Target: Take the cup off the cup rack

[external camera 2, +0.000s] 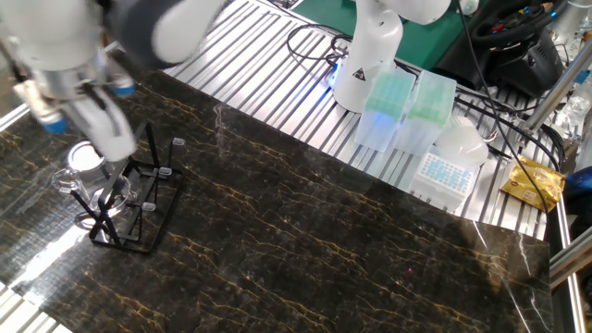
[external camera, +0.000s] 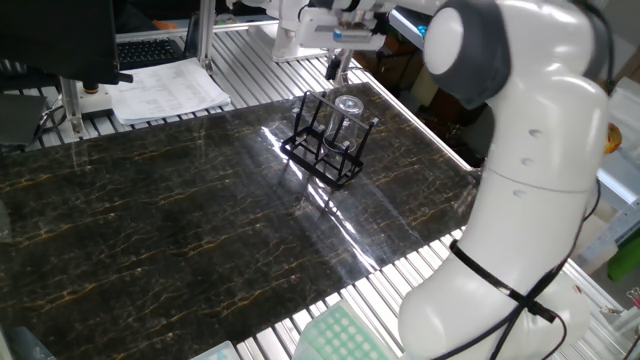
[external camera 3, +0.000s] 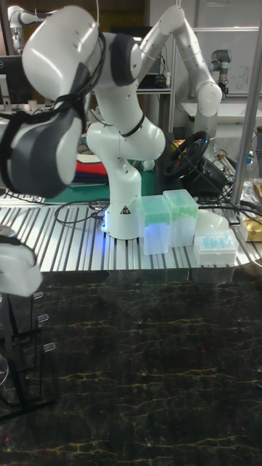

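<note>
Resting mouth-down on black wire cup rack (external camera: pixel 323 145): clear glass cup (external camera: pixel 347 112); gripper (external camera: pixel 336 68) above, opening indiscernible.

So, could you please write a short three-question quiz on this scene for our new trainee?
1. True or false: the cup is on the cup rack.
2. The gripper is: A) above the rack, B) at the table's far corner, C) out of view.
3. What colour is the cup rack?

Key: 1 true. 2 A. 3 black.
</note>
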You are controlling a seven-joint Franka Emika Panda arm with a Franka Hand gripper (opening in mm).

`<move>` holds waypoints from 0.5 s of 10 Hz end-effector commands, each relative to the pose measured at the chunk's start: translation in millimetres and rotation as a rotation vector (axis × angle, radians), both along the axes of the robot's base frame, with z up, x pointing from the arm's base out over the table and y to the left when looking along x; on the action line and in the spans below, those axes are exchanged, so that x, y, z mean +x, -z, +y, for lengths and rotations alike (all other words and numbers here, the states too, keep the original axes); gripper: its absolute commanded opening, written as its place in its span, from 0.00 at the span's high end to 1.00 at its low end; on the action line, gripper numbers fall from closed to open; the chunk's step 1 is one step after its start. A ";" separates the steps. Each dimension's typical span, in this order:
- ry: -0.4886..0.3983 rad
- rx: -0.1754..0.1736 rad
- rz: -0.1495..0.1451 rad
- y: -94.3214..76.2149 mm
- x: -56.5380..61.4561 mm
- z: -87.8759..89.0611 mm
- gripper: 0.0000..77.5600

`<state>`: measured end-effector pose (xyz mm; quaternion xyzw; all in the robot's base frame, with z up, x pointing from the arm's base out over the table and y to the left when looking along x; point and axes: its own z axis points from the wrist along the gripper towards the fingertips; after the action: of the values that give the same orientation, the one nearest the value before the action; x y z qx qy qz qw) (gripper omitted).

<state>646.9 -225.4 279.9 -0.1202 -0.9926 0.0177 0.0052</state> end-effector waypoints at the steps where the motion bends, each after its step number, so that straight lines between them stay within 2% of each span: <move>1: 0.013 -0.075 0.020 2.6 12.8 -36.1 1.00; 5: 0.042 -0.097 0.015 7.5 7.9 -37.4 1.00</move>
<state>655.5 -263.2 271.4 -0.1391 -0.9882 0.0634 0.0098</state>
